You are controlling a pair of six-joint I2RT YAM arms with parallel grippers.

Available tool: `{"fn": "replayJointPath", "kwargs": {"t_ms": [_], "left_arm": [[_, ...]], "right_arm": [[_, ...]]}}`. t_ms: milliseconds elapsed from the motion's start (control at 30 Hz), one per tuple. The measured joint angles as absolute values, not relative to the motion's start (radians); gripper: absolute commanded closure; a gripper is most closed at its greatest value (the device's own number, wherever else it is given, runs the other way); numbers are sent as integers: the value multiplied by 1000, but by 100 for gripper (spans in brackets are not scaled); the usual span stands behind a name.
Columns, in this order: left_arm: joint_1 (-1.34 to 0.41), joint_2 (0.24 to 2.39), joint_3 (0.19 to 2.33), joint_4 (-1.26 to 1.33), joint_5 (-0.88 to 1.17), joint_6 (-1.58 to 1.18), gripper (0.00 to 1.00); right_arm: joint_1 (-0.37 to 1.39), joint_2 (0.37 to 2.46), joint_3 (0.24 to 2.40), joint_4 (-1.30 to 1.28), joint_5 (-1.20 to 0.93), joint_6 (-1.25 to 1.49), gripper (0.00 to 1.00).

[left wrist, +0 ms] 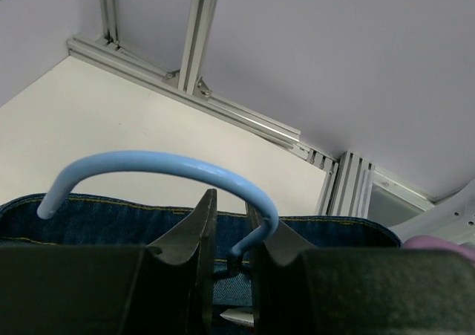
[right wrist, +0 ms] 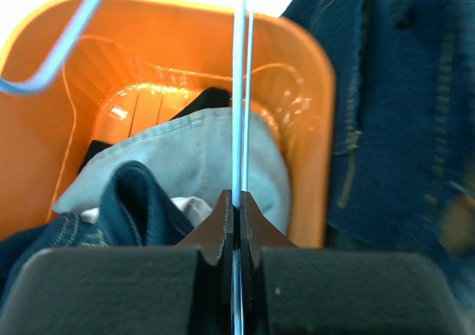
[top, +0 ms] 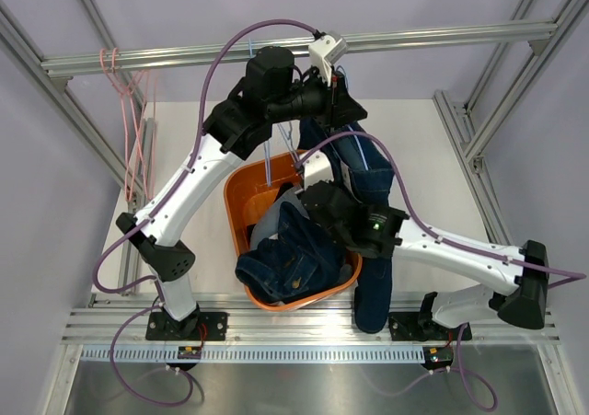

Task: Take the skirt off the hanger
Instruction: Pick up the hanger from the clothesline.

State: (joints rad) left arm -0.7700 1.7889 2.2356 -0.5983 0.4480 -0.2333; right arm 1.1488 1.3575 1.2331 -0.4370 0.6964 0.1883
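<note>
Right jaws clench blue wire (right wrist: 237, 90), shown only from wrist; left jaws hold blue hanger.

Pale denim skirt (right wrist: 200, 153) crumpled in basket (right wrist: 312, 90); pink hanger (top: 110, 63) on rail (top: 414, 40).

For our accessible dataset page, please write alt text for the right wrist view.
The right fingers are shut on a thin light-blue wire that runs straight up. Behind it, an orange basket holds a pale garment and a dark blue bundle; a dark denim cloth hangs at the right.
</note>
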Motion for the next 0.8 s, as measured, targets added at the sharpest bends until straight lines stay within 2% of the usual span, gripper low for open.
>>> {"fn": "replayJointPath", "kwargs": {"t_ms": [333, 600, 800], "left_arm": [[-770, 1789, 2232, -449, 440, -324, 100], [-714, 1789, 2265, -363, 405, -429, 100], [-675, 1798, 2273, -320, 353, -510, 100]], "right_arm": [[1138, 1197, 1266, -494, 696, 100, 100], [1140, 1041, 1145, -560, 648, 104, 100], [1297, 1001, 1124, -633, 665, 116, 100]]}}
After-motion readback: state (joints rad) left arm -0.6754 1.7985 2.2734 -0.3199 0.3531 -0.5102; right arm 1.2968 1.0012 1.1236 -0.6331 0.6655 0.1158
